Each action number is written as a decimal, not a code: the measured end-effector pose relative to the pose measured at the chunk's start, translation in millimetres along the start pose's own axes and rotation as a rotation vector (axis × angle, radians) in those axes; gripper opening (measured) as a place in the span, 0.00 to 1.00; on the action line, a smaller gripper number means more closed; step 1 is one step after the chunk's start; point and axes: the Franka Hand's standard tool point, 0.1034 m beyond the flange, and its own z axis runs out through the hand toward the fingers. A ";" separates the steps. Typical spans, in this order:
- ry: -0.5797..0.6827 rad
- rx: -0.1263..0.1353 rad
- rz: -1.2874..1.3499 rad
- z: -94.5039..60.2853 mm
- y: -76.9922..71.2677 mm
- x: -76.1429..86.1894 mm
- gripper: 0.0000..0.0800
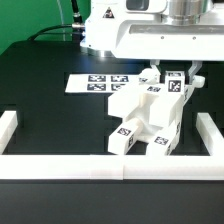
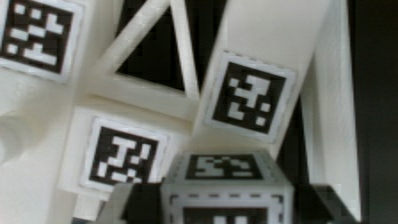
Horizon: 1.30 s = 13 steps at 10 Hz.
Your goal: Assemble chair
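As our claw (image 1: 181,82) clamps narrow on the top of the chair (image 1: 150,115), we judge a part is being fitted. Next we'll need a square, steady twist home.

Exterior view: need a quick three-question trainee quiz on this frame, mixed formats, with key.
1. True or false: the thin flat white marker board lies toward the exterior view's left of the black two-finger pincer.
2. The pincer sits at: A) the top of the chunky white plastic chair parts; B) the marker board; C) the front white border rail.
3. What colour is the tabletop?
Key: 1 true; 2 A; 3 black.
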 end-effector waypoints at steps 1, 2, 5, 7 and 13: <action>0.000 0.000 0.031 0.0 0.0 0.0 0.36; 0.000 0.001 0.046 0.0 -0.1 0.0 0.36; -0.001 0.001 0.238 0.2 -0.4 -0.2 0.36; -0.001 0.002 0.375 0.4 -0.8 -0.3 0.36; -0.002 0.003 0.796 0.2 -2.8 -0.6 0.36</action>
